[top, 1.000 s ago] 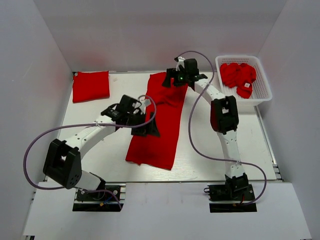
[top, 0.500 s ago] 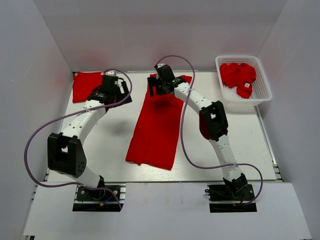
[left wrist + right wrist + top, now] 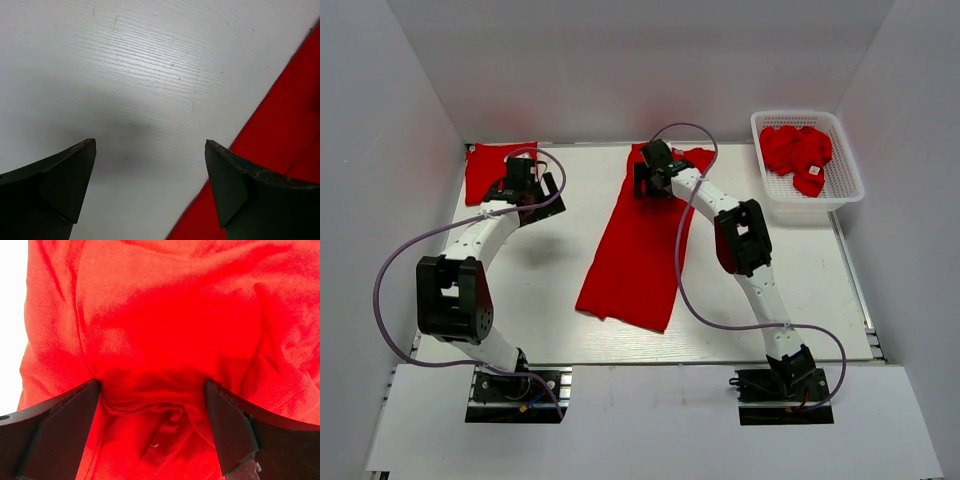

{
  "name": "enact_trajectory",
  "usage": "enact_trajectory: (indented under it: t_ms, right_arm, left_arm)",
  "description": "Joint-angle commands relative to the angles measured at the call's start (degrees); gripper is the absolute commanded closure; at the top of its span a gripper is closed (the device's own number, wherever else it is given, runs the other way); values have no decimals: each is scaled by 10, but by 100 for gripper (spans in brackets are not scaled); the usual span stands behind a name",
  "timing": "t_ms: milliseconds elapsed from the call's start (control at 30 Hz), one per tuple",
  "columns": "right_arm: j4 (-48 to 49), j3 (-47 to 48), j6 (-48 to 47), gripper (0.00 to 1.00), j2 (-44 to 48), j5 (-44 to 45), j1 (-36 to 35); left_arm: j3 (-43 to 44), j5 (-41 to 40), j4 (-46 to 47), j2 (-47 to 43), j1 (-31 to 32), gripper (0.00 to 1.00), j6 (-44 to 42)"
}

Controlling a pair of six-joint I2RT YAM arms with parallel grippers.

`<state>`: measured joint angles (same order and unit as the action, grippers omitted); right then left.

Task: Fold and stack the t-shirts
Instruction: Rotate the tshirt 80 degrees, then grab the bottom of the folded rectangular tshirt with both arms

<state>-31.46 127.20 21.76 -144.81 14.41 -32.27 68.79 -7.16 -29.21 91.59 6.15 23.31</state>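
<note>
On the bare white table (image 3: 520,290), a bright red cloth t-shirt (image 3: 630,270) lies folded lengthwise into a long, narrow strip. Its near hem sits left of centre, and the strip slants away to the right towards the far edge.

The right gripper (image 3: 653,185) presses on and slides the far end of this strip, which seems to be the collar end. Its wrist view shows both dark fingers (image 3: 55,435) spread wide. Rumpled red cloth fills the gap between them, and nothing is pinched.

The left gripper (image 3: 528,185) is well apart from the strip, on the far left. Its fingers (image 3: 50,185) are also spread, over bare table, and hold nothing. A red edge runs down the right of its wrist view. I cannot be sure which garment that is.

Just beyond the left gripper, in the far left corner, lies a square folded red t-shirt (image 3: 485,165), the start of the stack. In the far right corner a white plastic mesh basket (image 3: 817,205) holds several crumpled red t-shirts (image 3: 795,150) that wait to be folded.

The step in hand looks like the crosswise fold of the strip. For the next move, the right fingers probably need to close on the far end. The left gripper should come back to take the other corner, so the end can be carried towards the near hem without skewing.
</note>
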Motion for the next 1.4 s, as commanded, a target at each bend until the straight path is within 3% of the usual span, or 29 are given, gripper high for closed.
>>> enact_trajectory:
  t_ms: [0,133,200,300,367,433,533,600,633,933,1100,1267,1367]
  right_arm:
    - [-36,8,-2,10,-47,-13,53]
    - [85,6,-83,10,-54,-192,92]
    - [99,51,-109,10,-61,-221,102]
    - [94,57,-198,10,-35,-231,101]
    - [103,32,-212,10,36,-221,99]
    - [122,-53,-215,10,129,-218,98]
    - [143,-187,-211,10,196,-193,87]
    - [142,-230,-198,10,282,-188,81]
    - [136,-300,-176,10,338,-186,78]
    - [150,-635,-4,10,564,-319,69]
    - [182,-789,60,10,618,-347,56]
    - [212,-857,81,10,634,-357,43]
    - [223,-873,87,10,628,-362,37]
  left_arm:
    - [-13,41,32,-38,-4,0,-14]
    - [-13,215,77,6,-4,0,-76]
    - [-5,298,92,29,-4,0,-85]
    - [-5,358,138,48,-4,0,-91]
    - [-10,358,145,48,4,0,-104]
    - [-29,367,145,48,11,0,-121]
    - [-66,375,176,48,11,0,-138]
    - [-98,382,183,43,17,0,-149]
    - [-113,390,189,43,22,0,-155]
    - [-221,428,242,-16,61,0,-147]
    - [-249,410,254,-17,96,0,-136]
    - [-244,303,195,-2,115,0,-143]
    - [-249,303,195,-2,120,0,-143]
